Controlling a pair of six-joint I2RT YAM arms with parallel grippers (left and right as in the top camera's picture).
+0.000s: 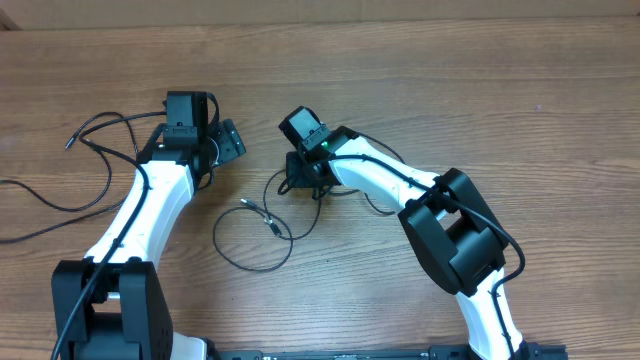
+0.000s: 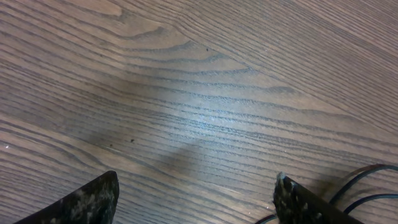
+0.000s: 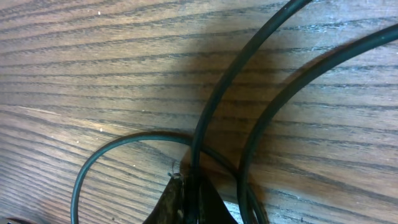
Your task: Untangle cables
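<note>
We hold one-handed
Our right gripper (image 3: 186, 202) is clamped on the cables (image 3: 196, 149) (one strand enters its tips); our left gripper (image 2: 196, 180) gapes wide above the table (image 1: 450, 80).

Brown wooden worktop (image 1: 500, 90), dark wavy grain running lengthwise, seen in all three views. Paler band (image 1: 320, 8) along the far edge from overhead. Soft sheen on the grain in the left wrist view.
</note>
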